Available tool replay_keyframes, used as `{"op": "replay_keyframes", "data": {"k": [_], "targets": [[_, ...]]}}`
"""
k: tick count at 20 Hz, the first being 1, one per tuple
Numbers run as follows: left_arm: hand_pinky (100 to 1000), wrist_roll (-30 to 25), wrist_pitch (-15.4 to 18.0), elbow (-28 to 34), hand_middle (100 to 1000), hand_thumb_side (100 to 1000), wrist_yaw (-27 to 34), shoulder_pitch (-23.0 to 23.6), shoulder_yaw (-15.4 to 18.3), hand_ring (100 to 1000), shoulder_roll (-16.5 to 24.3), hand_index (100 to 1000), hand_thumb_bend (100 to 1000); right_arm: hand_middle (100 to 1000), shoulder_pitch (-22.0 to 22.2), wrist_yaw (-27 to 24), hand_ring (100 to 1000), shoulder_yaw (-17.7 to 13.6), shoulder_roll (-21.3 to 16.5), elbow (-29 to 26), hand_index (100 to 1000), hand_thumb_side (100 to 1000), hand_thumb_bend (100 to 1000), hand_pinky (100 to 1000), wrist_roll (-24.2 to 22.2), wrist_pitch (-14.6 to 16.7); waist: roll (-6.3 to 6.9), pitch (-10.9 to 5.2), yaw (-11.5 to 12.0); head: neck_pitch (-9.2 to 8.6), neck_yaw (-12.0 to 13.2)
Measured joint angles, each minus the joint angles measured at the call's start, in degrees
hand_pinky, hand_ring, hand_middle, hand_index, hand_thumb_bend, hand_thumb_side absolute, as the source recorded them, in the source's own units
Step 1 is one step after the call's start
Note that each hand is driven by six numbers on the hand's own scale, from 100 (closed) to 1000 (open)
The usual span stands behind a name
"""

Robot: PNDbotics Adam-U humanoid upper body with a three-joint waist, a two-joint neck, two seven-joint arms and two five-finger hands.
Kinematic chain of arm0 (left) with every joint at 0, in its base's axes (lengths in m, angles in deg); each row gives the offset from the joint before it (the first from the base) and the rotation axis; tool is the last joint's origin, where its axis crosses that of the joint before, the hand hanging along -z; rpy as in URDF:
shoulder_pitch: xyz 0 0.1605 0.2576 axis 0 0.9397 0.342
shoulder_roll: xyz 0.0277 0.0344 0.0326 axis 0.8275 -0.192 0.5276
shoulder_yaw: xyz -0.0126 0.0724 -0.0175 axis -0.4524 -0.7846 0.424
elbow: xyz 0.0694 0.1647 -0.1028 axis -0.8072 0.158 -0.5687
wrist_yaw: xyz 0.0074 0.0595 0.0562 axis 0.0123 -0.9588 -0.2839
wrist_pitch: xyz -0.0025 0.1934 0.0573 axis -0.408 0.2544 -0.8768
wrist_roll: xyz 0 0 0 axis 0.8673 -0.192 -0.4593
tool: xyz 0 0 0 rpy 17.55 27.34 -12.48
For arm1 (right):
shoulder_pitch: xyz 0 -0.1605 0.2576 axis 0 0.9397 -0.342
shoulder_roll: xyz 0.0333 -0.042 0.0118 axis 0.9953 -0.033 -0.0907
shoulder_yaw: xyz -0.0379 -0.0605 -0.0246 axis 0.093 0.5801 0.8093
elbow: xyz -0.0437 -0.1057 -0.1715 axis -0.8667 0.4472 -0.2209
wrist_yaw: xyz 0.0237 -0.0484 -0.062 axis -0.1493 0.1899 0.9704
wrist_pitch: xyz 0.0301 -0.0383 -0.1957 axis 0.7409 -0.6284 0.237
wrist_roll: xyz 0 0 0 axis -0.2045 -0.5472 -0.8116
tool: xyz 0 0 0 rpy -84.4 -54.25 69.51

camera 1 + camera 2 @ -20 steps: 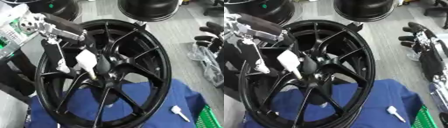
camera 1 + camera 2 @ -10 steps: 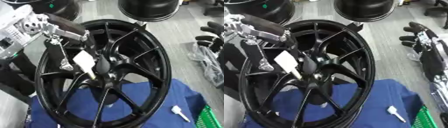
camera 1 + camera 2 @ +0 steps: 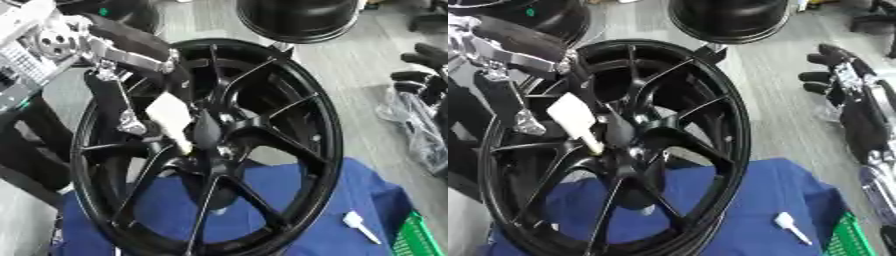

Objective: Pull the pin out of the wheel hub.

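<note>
Scene is viewed from head cams, L & R eye, angled steeply down, close in. Wheel (image 3: 210, 145), blue cloth (image 3: 745, 210) & floor are shared; R view is shifted rightward.

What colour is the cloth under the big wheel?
Blue. The cloth under the black wheel shows best in the left eye view.

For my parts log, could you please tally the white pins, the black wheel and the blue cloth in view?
White pins: 2, one in the wheel hub, one on the cloth
Black wheel: 1
Blue cloth: 1
Total: 4
</note>
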Motion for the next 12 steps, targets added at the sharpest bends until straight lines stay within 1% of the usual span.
{"op": "replay_keyframes", "data": {"k": [4, 6, 8, 12], "targets": [[682, 3.12, -2.41, 4.53, 479, 100, 0.16, 0.32, 5.33, 629, 1.47, 289, 254, 821, 0.35, 0.0, 762, -0.12, 0.0, 0.01, 889, 808, 100, 802, 0.15, 0.1, -0.01, -0.01, 0.77, 0.01, -0.41], [679, 4.98, -3.62, 5.78, 476, 100, 0.57, 1.35, 8.42, 624, 2.43, 288, 254, 821, 0.74, 0.03, 762, -0.2, 0.0, 0.02, 889, 806, 100, 802, 0.22, 0.14, -0.01, -0.01, 0.91, -0.01, -0.67], [679, 6.9, -4.46, 6.4, 476, 100, 0.87, 3.22, 11.51, 622, 3.7, 288, 252, 821, 0.79, 0.06, 762, -0.36, 0.0, 0.03, 889, 805, 100, 802, 0.31, 0.22, 0.0, -0.01, 1.21, -0.01, -0.92], [683, 10.84, -5.73, 6.16, 476, 100, 0.76, 9.15, 17.93, 620, 8.64, 291, 261, 821, 0.85, 0.21, 762, -0.87, -0.01, 0.03, 889, 801, 100, 802, 0.78, 0.43, 0.0, 0.0, 1.9, -0.03, -1.63]]}}
